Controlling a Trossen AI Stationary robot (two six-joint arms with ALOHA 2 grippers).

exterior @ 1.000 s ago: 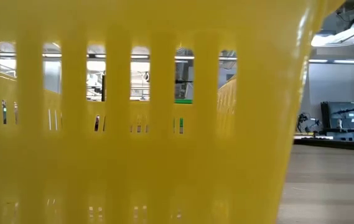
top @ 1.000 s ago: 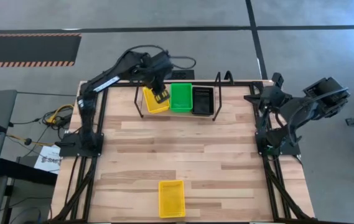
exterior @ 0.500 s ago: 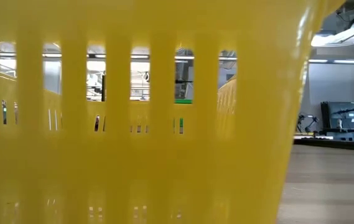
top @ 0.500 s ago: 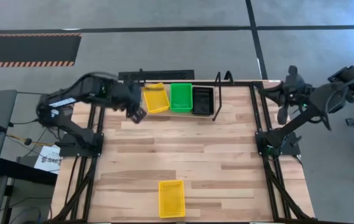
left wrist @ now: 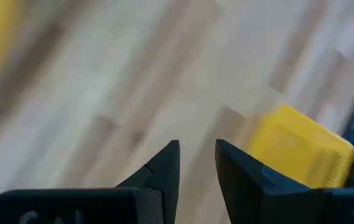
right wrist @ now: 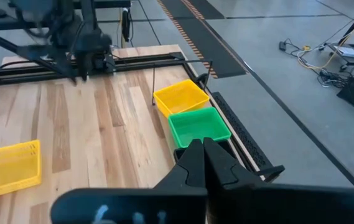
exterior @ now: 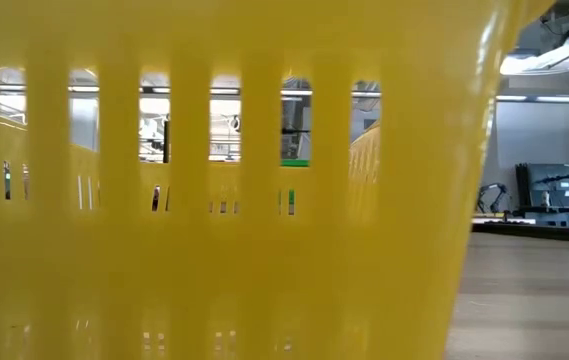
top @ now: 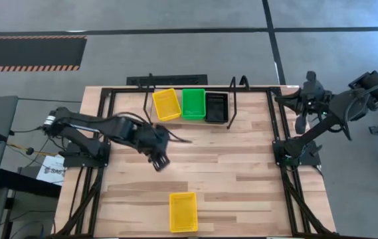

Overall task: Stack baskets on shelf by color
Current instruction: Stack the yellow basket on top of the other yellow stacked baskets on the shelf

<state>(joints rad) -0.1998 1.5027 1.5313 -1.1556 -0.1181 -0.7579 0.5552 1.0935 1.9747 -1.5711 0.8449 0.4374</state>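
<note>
A yellow basket [top: 166, 104], a green basket [top: 193, 103] and a black basket [top: 216, 106] sit side by side on the black shelf [top: 231, 109] at the table's far edge. Another yellow basket [top: 183, 212] lies flat on the table by the near edge; its wall [exterior: 214, 200] fills the low view. My left gripper [top: 159, 161] hangs open over the bare wood left of the table's middle, nothing between its fingers [left wrist: 196, 149]. My right gripper [top: 287, 101] is shut [right wrist: 200, 146], raised at the table's far right.
The wooden table top [top: 228, 172] between the shelf and the near yellow basket is bare. A black frame [top: 102, 133] edges the table on both sides, with the arm bases on it.
My left gripper has left the yellow basket on the shelf and swung toward the table's near edge, sinking over the middle of the table; its wrist has turned. The yellow basket stays on the shelf. My right arm has drawn back a little toward the table's right edge.
</note>
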